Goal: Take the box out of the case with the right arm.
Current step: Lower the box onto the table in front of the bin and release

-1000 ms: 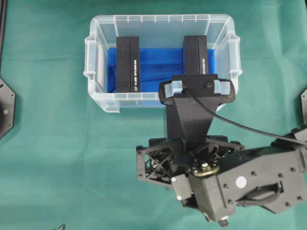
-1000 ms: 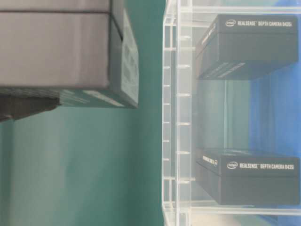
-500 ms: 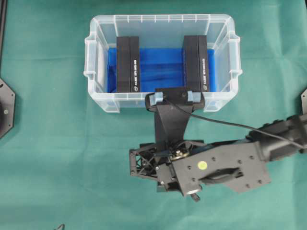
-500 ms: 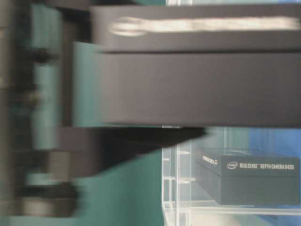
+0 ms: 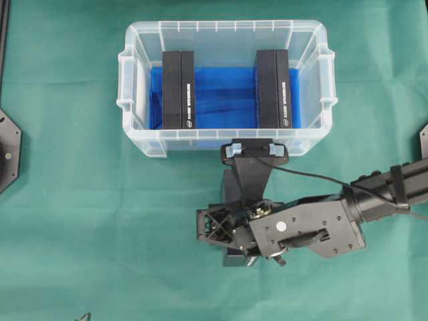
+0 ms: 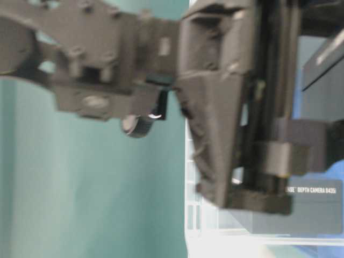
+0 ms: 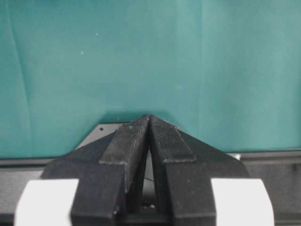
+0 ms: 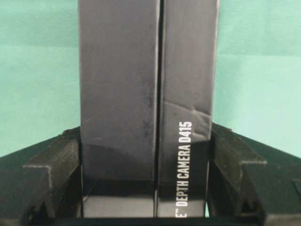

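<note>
Gripping a black rectangular cardboard box [image 8: 148,108] printed "DEPTH CAMERA D415" between its two fingers [image 8: 54,165], the right claw [image 8: 146,179] of the all-black robot arm [image 5: 374,197] holds it over the green cloth-covered surface [image 5: 67,221], outside and just in front of the clear translucent plastic tub [image 5: 134,137] with a blue sheet on its bottom. Two more black boxes [image 5: 178,90] stand inside the tub, well apart. The left claw [image 7: 149,136] is pressed together, empty, above green cloth.
</note>
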Controlling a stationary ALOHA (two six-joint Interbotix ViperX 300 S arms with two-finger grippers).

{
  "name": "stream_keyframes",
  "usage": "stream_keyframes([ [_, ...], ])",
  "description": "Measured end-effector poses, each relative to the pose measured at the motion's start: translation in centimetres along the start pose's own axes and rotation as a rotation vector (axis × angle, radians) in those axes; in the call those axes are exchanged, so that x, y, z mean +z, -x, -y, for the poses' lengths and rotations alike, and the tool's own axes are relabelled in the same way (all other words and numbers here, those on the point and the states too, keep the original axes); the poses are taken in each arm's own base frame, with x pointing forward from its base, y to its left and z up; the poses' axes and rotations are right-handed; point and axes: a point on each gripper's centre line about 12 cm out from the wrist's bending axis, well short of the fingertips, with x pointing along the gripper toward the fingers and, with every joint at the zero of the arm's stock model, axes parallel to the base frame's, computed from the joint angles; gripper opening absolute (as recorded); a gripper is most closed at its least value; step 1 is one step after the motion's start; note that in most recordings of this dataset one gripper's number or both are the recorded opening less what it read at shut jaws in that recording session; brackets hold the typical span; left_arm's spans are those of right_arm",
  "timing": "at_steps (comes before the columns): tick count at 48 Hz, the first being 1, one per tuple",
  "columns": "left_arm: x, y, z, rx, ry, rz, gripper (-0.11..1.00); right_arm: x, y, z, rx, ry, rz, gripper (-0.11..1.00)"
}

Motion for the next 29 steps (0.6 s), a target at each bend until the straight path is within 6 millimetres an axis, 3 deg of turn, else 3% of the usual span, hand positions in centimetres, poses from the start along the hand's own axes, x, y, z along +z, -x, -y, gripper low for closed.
stream_keyframes([
  [20,-0.1,-0.2,0.0,-0.001,0.001,-0.003,0.00,0.4,-1.1,0.1,-0.002,-0.006,0.001,0.66],
  [29,-0.1,-0.2,0.0,0.000,0.000,-0.003,0.00,0.4,-1.0,-0.2,0.015,-0.004,-0.008,0.87],
])
